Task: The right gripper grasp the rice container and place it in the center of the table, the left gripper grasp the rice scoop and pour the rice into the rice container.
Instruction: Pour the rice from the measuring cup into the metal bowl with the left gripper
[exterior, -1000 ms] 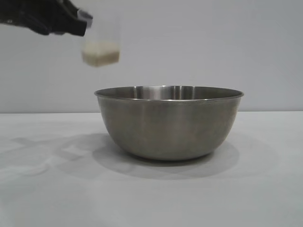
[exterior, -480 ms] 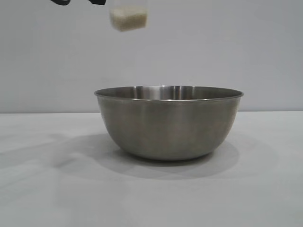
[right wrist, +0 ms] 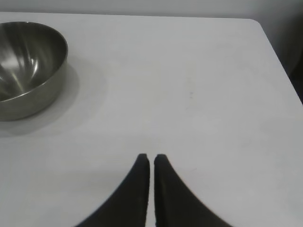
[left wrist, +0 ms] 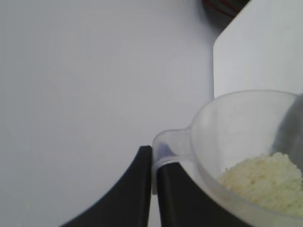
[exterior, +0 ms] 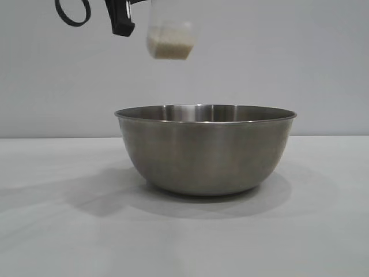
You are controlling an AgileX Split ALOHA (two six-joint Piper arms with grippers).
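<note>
The left claw pinches the scoop's handle, holding it tilted above the bowl's left rim — rice inside. The bowl sits on the bench. The right claw hangs closed and empty, well away from the bowl.

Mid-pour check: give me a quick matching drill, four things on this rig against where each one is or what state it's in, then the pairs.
1. rice scoop
2. rice container
3. right end effector
4. rice

a. shut on nothing, above bare table, away from the bowl
b. standing on the white table
c. held up in the air by the left end effector
d. pale heap inside the clear cup

Pairs: 1-c, 2-b, 3-a, 4-d
</note>
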